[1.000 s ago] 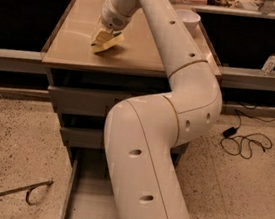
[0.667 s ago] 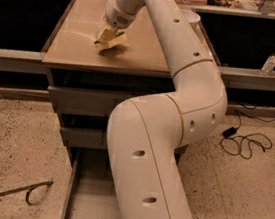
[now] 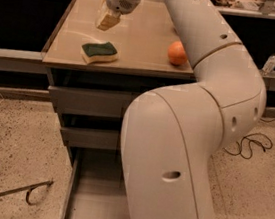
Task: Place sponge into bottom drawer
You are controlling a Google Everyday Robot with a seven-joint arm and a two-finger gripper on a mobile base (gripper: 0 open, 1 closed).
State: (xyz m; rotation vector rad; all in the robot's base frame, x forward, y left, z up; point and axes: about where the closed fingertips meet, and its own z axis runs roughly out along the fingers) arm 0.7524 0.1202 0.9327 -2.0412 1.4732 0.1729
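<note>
Sponge not yet picked up, bottom drawer open and waiting

The sponge [image 3: 99, 52] lies green side up on the worktop [image 3: 137, 33], near its front left edge and well apart from the orange [image 3: 177, 53] to the right. The gripper [image 3: 108, 21] hangs just above and beyond the sponge, not touching it. It carries nothing I can make out, and I cannot tell whether it is spread or closed. The whole job looks to be ahead: grasp, lift, carry down and release. The bottom drawer [image 3: 93, 196] stands pulled out below the two shallower drawers [image 3: 90, 101], and its visible floor is bare grey. The arm [image 3: 187, 153] hides the drawer's right half, and the picture's lower edge cuts off its near end, so its front cannot be seen
</note>
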